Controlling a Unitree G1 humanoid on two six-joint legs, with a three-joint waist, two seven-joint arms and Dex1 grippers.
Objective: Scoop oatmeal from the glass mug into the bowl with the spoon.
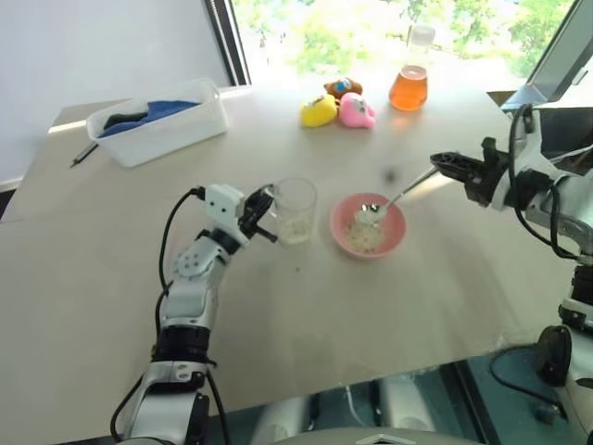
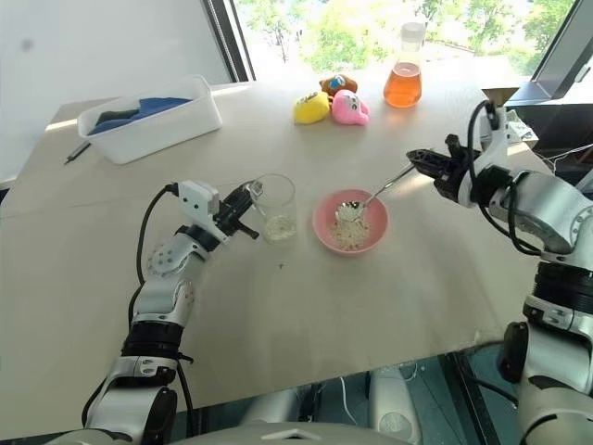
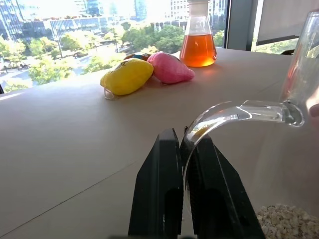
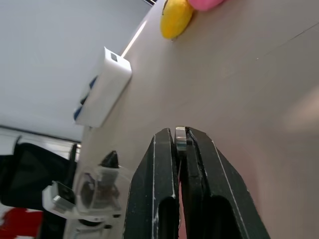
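Spoon [image 1: 394, 197] over bowl [image 1: 345, 234] rim (mid-table)

Right claw [image 4: 180, 144] clamps spoon [image 4: 180, 138] handle — table [image 4: 259, 89] beyond.

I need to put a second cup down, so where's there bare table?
Bare: the near table in front of the glass mug and bowl, and between white tray and mug. Crowded: far edge, toys beside flask.

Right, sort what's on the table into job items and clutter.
In use: glass mug held by the left gripper, oatmeal, pink bowl, spoon in the right gripper.

Lying about: orange flask, yellow toy, pink toy, white bin, pen.
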